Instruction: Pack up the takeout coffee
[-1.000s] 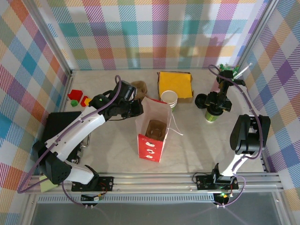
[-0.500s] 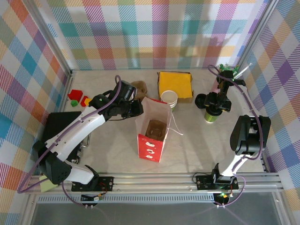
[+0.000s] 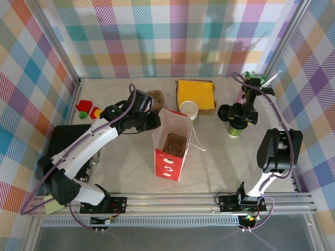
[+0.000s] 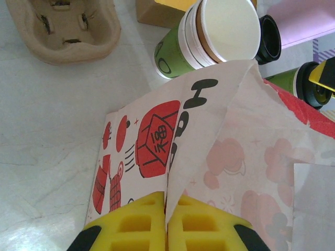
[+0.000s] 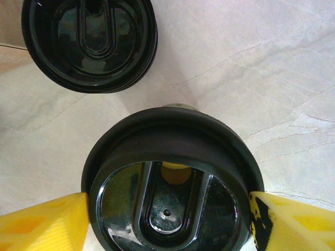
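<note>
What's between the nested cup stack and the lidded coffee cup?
A loose black lid, right of the cup stack and close beside the takeout coffee, roughly on the line between them. The top view shows it.

Bright, even overhead light; only soft, faint shadows lie beside the paper bag on the pale table. In the right wrist view, glare streaks the glossy-lidded takeout coffee, seen very close.

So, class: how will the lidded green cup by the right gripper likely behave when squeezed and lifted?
The cup probably has thin paper walls, so a squeeze may dent it. Its glossy black lid looks slippery and might pop off if gripped. Upright and narrow, it could tip if nudged.
</note>
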